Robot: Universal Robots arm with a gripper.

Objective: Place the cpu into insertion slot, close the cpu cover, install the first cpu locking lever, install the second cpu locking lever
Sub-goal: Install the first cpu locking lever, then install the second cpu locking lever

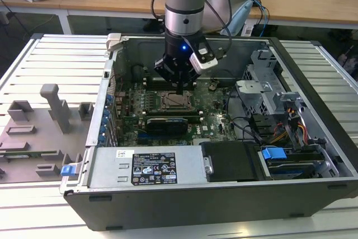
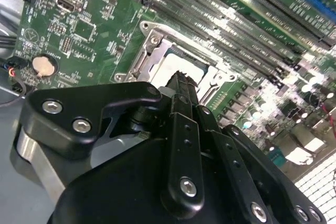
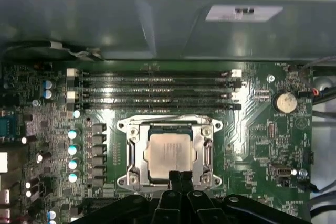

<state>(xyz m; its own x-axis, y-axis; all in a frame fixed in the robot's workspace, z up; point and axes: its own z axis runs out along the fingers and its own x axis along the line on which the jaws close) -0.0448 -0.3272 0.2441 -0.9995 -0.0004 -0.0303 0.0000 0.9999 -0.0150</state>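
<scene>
cpu [image 3: 168, 153] is sitting in its socket in the first wrist view, cover [image 3: 169, 125] down around it; gripper [image 3: 180, 176], fingers together, is pressing at six o'clock. exterior view: keeping it vertical is helping.

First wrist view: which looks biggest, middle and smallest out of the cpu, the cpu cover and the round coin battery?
Largest to smallest, as they look in the first wrist view:
1. cpu cover, the metal frame closed around the chip
2. cpu, the silver square inside its window
3. coin battery, clearly smallest

All three lie flat on the motherboard, so the comparison is fair.
</scene>
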